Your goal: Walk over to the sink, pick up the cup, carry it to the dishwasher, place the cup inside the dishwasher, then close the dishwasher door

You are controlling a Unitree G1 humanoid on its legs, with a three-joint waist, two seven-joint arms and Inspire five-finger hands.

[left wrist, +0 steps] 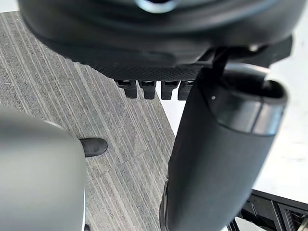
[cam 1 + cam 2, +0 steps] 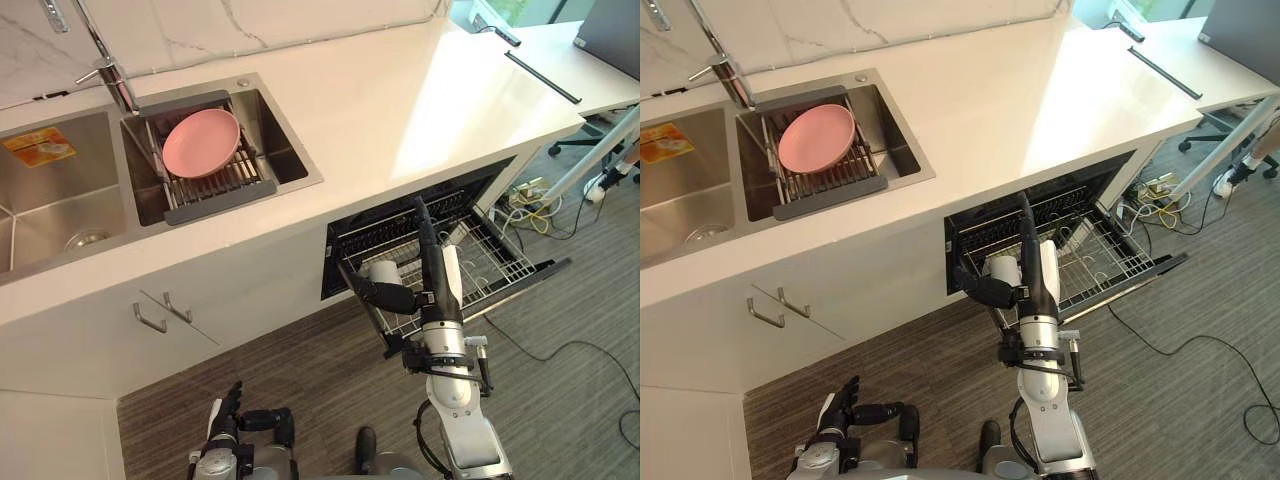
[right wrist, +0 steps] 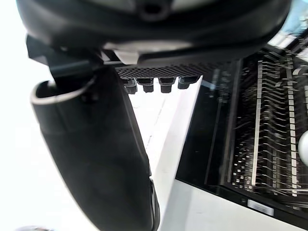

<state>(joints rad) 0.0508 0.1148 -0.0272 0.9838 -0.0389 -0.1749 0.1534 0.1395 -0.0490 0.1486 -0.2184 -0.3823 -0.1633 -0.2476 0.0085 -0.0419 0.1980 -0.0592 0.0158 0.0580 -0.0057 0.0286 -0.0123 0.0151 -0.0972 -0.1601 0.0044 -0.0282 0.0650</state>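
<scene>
Under the white counter point(image 2: 400, 110), to the right of the steel sink point(image 2: 290, 150), the dishwasher point(image 2: 400, 215) stands open. Its front point(image 2: 540, 272) is upright and the wire rack point(image 2: 490, 250) is drawn out with it. A pink plate point(image 2: 202, 142) lies on a draining grid point(image 2: 215, 188) across the sink.

The white cup point(image 2: 383, 271) sits at the rack's near-left corner, inside the dishwasher's opening. The step in hand looks like drawing back after the release. To do it well, the cup should rest steady among the wires as the arm draws back. The arm should come straight out toward the robot, not sideways, or it may tip the cup. The rack probably needs pushing in for the door to shut.

The right hand point(image 2: 385, 296) reaches across the rack's front edge, just beside the cup. Whether it touches the cup cannot be made out. In the right wrist view its thumb stands clear of the fingers with nothing between them, so it appears spread and empty. The left hand point(image 2: 228, 405) hangs low over the floor, fingers loose, holding nothing.
</scene>
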